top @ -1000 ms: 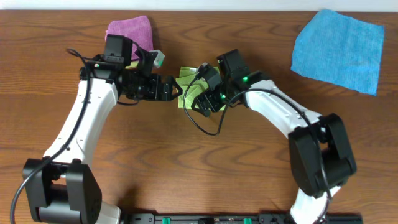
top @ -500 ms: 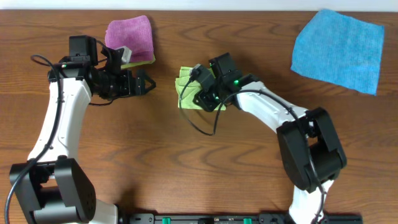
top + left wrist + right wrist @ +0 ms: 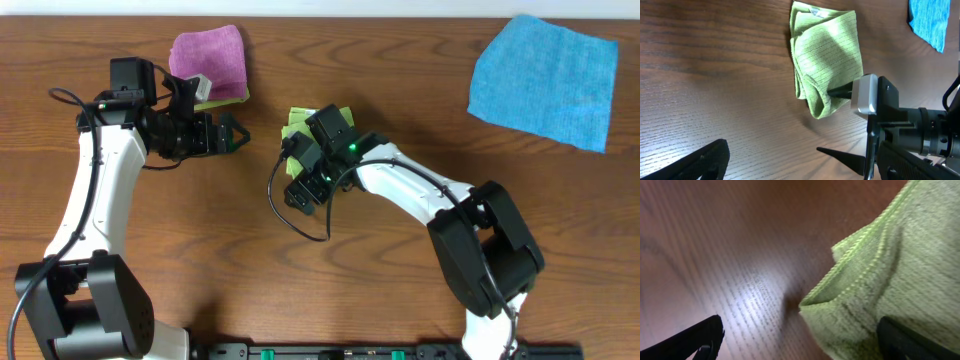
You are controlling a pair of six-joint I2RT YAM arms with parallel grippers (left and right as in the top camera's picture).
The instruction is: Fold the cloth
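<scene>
Since a moment ago the right gripper [image 3: 800, 330] is swinging nearer across the lime terry cloth [image 3: 827, 55], jaws spread, one finger on its corner and one over the table [image 3: 200, 260]. The left gripper [image 3: 232, 135] is waiting apart, also spread. The cloth is lying mid-table, already folded small with uneven layers, so squaring probably remains. Bare wood is lying open on the near side.
</scene>
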